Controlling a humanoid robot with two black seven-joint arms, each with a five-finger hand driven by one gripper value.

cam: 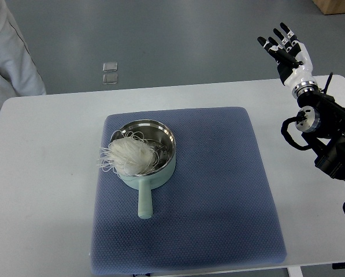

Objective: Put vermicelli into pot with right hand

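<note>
Top view shows the vermicelli point(128, 156) resting in the pot point(167, 138), strands spilling over its left rim. The right hand point(286, 47), fingers spread and empty, should stay clear of the handle point(144, 202).

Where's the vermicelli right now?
In the top view, the vermicelli sits in the pot left of centre on the blue mat, some strands spilling over the pot's left rim.
</note>
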